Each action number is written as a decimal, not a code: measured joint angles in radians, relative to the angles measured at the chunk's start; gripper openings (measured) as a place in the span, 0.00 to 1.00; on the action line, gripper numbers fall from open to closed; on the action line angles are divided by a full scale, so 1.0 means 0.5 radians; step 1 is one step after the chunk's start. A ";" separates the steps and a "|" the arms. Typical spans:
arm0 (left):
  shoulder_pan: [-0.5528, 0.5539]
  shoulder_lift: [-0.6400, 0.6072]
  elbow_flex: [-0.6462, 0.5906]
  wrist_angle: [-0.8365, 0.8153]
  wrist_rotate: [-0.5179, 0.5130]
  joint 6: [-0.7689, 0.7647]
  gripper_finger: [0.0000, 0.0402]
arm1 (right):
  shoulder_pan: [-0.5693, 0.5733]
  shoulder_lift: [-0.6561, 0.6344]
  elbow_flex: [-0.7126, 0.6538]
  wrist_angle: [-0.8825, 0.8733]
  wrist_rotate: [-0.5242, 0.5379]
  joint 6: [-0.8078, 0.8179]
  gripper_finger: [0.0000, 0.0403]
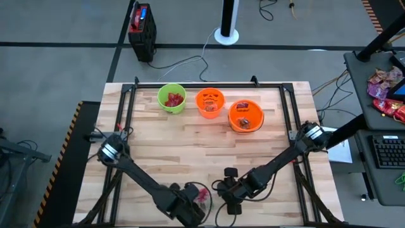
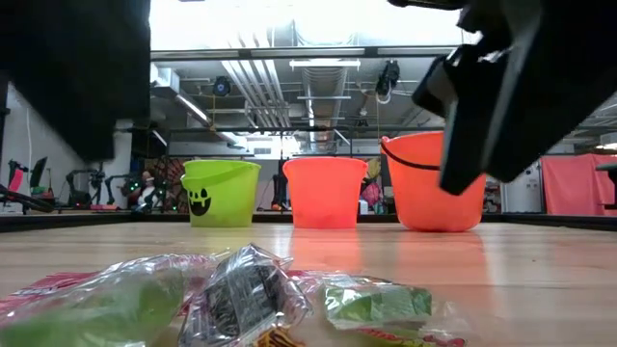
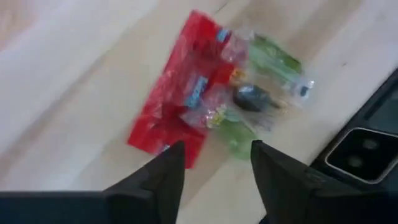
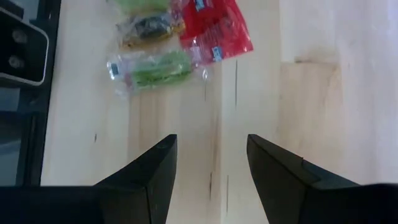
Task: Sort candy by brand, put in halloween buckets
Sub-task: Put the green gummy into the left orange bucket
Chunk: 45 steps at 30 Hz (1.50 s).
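Observation:
A small heap of candy lies flat on the table near its near edge: a flat red packet (image 3: 174, 99), green clear-wrapped pieces (image 4: 155, 70) and a dark wrapped piece (image 3: 252, 98), seen close up in the low view (image 2: 241, 294). My left gripper (image 3: 214, 165) hovers open just above the red packet's end, touching nothing. My right gripper (image 4: 208, 158) is open over bare wood beside the heap. Three buckets stand in a row near the far edge: lime green (image 1: 171, 99), orange jack-o'-lantern (image 1: 210, 102), wider orange (image 1: 245, 116), each holding some candy.
A black frame rail (image 1: 209, 84) runs round the tabletop behind the buckets. Bare wood (image 1: 202, 149) lies between buckets and heap. Off the table stand a red-and-black unit (image 1: 142, 28), a white post base (image 1: 226, 35) and a side desk with pink bags (image 1: 386, 88).

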 joint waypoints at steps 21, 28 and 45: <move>0.019 0.359 0.202 0.036 -0.011 -0.153 0.33 | 0.010 -0.205 -0.004 -0.103 0.051 0.113 0.46; 0.022 0.349 0.238 -0.108 -0.024 0.036 0.03 | 0.010 -0.205 -0.004 -0.109 0.095 0.115 0.46; 0.320 -0.591 0.023 -0.566 -0.424 0.944 0.00 | 0.010 -0.219 -0.004 -0.161 0.214 0.201 0.46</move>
